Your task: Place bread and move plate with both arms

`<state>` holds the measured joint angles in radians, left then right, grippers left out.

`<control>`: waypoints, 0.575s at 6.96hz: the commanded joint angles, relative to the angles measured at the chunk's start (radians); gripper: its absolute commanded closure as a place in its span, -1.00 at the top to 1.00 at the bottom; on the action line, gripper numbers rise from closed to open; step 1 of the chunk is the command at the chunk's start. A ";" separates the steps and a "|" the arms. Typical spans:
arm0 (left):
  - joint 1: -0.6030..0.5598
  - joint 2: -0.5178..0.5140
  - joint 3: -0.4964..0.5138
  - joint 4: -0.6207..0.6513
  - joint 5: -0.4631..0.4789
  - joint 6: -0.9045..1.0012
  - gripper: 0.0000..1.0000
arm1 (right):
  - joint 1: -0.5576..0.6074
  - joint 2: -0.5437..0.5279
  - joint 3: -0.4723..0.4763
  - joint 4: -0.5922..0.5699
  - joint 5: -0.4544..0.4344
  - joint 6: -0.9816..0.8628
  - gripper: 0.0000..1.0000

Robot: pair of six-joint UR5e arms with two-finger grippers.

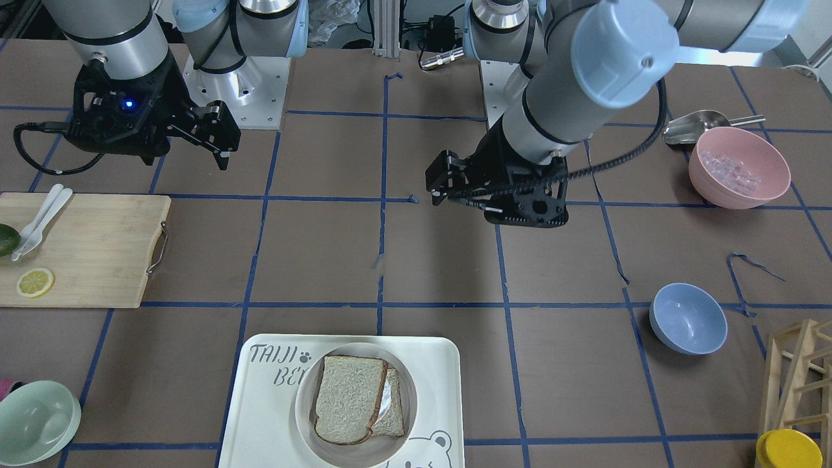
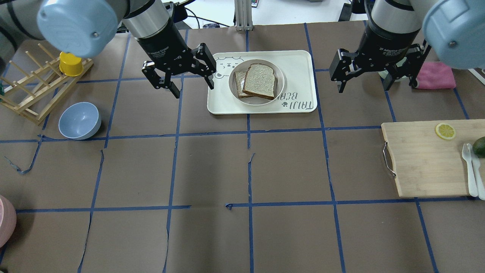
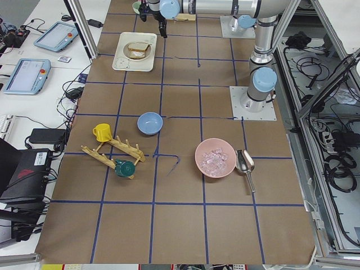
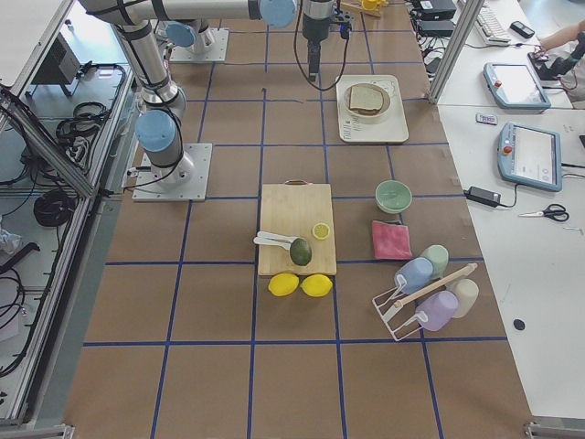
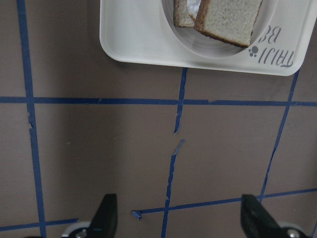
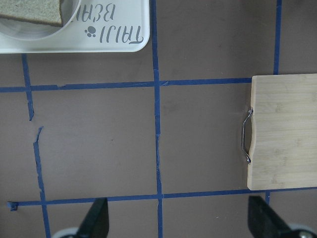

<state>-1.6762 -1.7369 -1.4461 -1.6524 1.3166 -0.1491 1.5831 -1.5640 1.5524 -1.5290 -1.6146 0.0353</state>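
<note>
The bread [image 2: 260, 80] lies on the round plate [image 2: 280, 74], leaning over a smaller slice with egg [image 2: 238, 81]. The plate sits on the "TAIJI BEAR" tray [image 2: 299, 64] at the table's far middle. My left gripper [image 2: 192, 85] hangs open and empty just left of the tray. My right gripper [image 2: 375, 81] hangs open and empty to the tray's right. The left wrist view shows open fingertips [image 5: 106, 215] over bare table, with the bread [image 5: 230, 20] at the top. The right wrist view shows open fingertips [image 6: 262, 218] and a bread corner [image 6: 29, 12].
A wooden cutting board [image 2: 420, 159] with a lemon slice, plastic cutlery and an avocado lies at the right. A blue bowl [image 2: 79, 120], a wooden rack [image 2: 30, 87] and a yellow cup [image 2: 71, 63] are at the left. A pink cloth [image 2: 435, 75] lies beside the right gripper.
</note>
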 commanded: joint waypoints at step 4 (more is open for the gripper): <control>0.024 0.148 -0.070 0.091 0.243 0.113 1.00 | 0.000 -0.001 0.000 -0.003 0.001 -0.038 1.00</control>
<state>-1.6677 -1.5930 -1.5174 -1.6071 1.4720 -0.1180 1.5831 -1.5653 1.5524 -1.5307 -1.6129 0.0008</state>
